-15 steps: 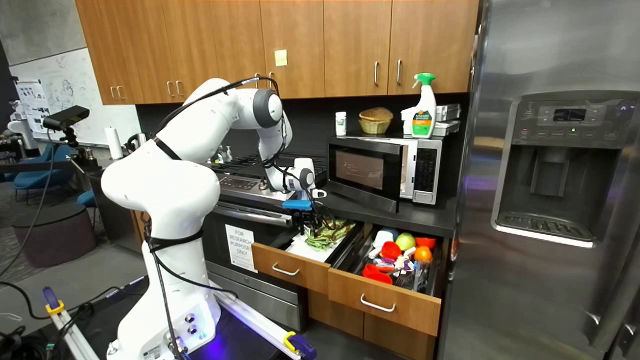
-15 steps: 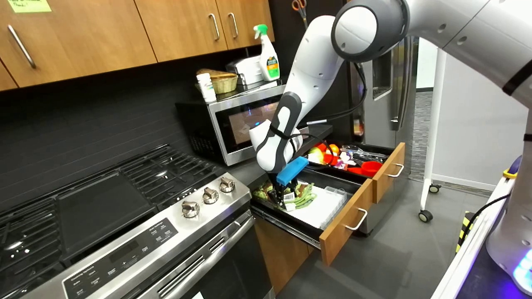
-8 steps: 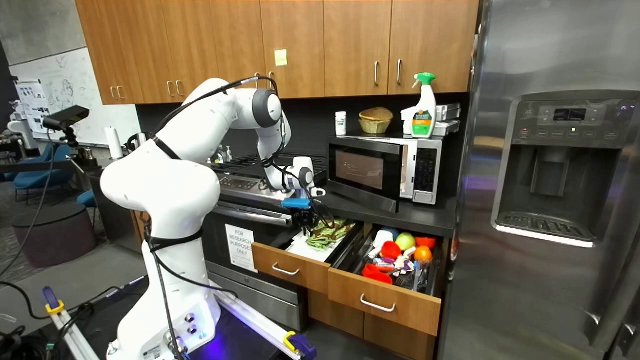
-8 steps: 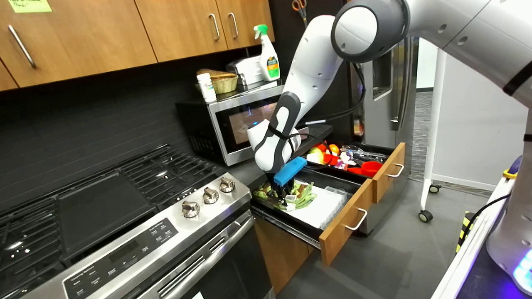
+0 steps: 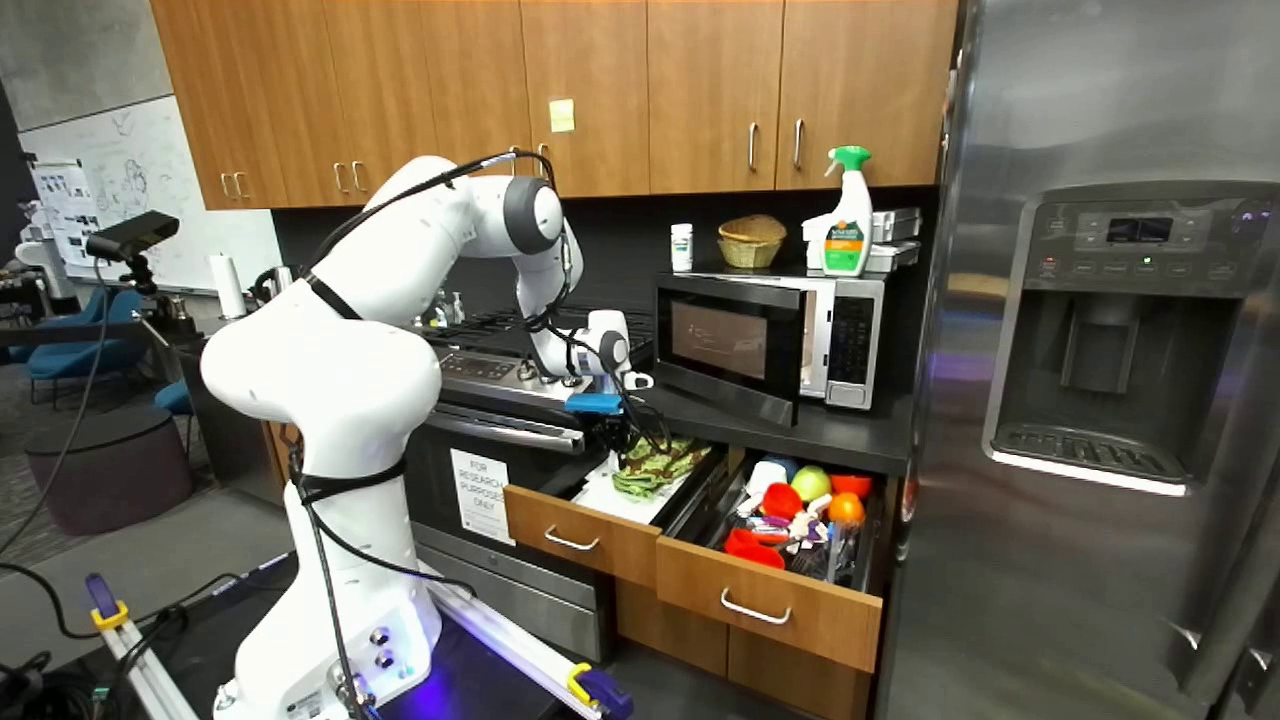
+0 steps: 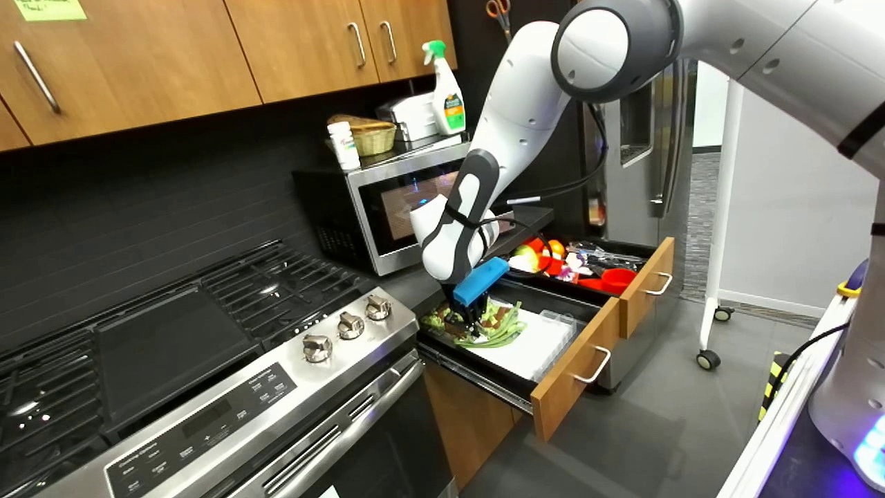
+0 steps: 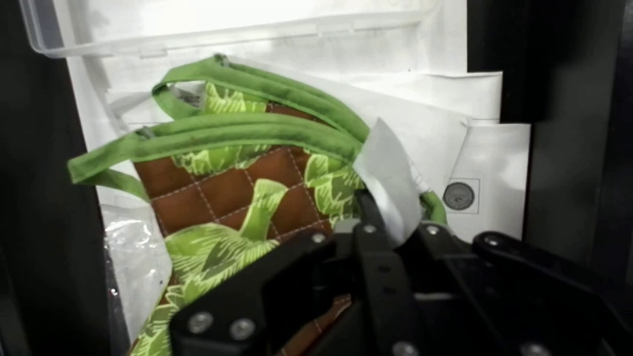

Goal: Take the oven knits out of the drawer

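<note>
Gripper (image 6: pixel 475 330) has closed on mitts' (image 7: pixel 217 190) tag (image 7: pixel 388 173) — wrist view only.

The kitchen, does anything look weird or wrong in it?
Yes. In an exterior view the microwave door hangs ajar, with a pale gap beside the control panel; odd, because those are usually shut. In the wrist view a white flap, maybe a tag, looks curled near the oven mitts. I see nothing spilled.
</note>
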Robot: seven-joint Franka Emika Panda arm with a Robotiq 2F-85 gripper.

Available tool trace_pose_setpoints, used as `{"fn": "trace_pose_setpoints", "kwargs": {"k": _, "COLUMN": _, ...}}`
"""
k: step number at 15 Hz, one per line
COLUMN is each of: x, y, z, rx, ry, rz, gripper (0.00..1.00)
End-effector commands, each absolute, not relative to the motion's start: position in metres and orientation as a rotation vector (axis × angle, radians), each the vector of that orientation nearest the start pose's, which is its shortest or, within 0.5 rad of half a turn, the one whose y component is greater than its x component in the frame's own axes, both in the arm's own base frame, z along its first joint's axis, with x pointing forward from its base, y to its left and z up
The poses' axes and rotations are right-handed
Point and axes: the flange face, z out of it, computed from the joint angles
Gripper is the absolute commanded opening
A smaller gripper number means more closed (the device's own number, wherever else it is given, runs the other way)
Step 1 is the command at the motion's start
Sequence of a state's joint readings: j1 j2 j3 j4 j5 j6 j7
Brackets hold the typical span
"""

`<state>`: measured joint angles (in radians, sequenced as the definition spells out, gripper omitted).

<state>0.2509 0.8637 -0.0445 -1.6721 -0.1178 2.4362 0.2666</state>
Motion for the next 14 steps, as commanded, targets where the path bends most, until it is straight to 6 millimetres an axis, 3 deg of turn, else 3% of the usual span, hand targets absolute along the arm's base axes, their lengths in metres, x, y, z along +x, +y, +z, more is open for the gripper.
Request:
{"fn": "trace_pose_setpoints", "kwargs": {"k": 1, "x": 0.645, "y": 0.134, "z": 0.112, "rx": -3.285, "ry": -0.042, "rz": 0.115, "gripper": 0.03}}
{"fn": "trace_pose_setpoints", "kwargs": {"k": 7, "x": 0.643, "y": 0.135, "z": 0.143, "rx": -3.282, "ry": -0.017, "rz": 0.151, "gripper": 0.03}}
{"fn": "trace_pose_setpoints", "kwargs": {"k": 10, "x": 0.642, "y": 0.125, "z": 0.166, "rx": -3.286, "ry": -0.005, "rz": 0.169, "gripper": 0.03}}
{"fn": "trace_pose_setpoints", "kwargs": {"k": 14, "x": 0.642, "y": 0.129, "z": 0.193, "rx": -3.284, "ry": 0.008, "rz": 0.157, "gripper": 0.03}}
